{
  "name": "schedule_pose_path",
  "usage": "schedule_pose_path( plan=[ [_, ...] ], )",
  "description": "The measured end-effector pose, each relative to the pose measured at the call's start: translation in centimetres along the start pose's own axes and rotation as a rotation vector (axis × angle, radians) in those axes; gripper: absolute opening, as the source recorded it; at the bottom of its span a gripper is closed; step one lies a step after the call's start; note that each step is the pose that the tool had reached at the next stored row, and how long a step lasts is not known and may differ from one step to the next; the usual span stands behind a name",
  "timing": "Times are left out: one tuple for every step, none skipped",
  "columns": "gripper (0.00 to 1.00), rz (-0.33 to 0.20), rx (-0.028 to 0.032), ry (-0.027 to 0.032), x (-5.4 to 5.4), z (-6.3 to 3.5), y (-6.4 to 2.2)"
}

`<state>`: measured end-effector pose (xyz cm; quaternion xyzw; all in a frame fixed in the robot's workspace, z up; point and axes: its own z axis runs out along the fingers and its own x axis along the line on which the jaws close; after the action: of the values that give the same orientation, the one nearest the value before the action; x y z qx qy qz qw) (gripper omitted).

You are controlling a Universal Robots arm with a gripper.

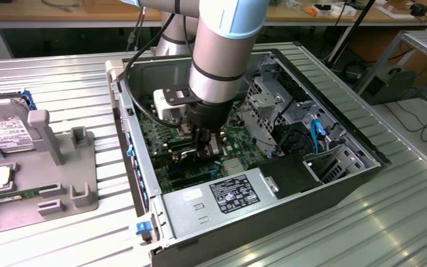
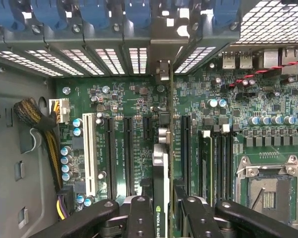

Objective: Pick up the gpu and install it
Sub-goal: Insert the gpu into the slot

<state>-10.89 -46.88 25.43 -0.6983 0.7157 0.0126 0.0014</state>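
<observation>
The gripper (image 2: 161, 218) clamps the gpu (image 2: 161, 173) edge-on above the motherboard (image 2: 134, 129) slots; thin, stiff, light, fragile, best held by its edges.

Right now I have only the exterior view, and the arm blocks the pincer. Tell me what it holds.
Observer: In the wrist view, the pincer is closed on the gpu, which stands edge-on between its fingers.
Operator: Give me the card's place over the board.
Observer: It runs parallel to the slots, between a short black slot and a long black slot.
Operator: Report its far end.
Observer: A silver tab at that end sits by the vented rear covers.
</observation>
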Motion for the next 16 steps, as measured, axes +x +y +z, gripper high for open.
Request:
schedule_pose_path(
  plan=[
    [0.27,0.0,0.0,-0.0001,-0.01,0.01,0.0],
    [0.27,0.0,0.0,0.0,-0.04,0.01,0.01],
    [0.27,0.0,-0.0001,0.0001,-0.11,0.0,0.02],
    [0.27,-0.001,-0.0001,0.0001,-0.18,0.01,0.02],
    [0.27,-0.008,-0.0001,0.0,-0.31,0.01,0.0],
    [0.27,-0.016,-0.0004,0.0002,-0.38,0.01,0.0],
    [0.27,-0.025,-0.0005,0.0003,-0.41,0.01,0.0],
    [0.27,-0.038,-0.0007,0.0005,-0.44,0.01,-0.01],
    [0.27,-0.057,-0.001,0.0007,-0.47,0.01,-0.01],
    [0.27,-0.069,-0.0013,0.001,-0.49,0.01,-0.01],
    [0.27,-0.08,-0.0015,0.0012,-0.5,0.01,-0.01],
    [0.27,-0.098,-0.0019,0.0015,-0.56,0.01,-0.01],
    [0.27,-0.103,-0.002,0.0016,-0.56,0.01,-0.01],
    [0.27,-0.103,-0.002,0.0016,-0.57,0.01,-0.01],
    [0.27,-0.102,-0.002,0.0016,-0.58,0.01,-0.01],
    [0.27,-0.101,-0.002,0.0016,-0.58,0.01,0.0]
  ],
)
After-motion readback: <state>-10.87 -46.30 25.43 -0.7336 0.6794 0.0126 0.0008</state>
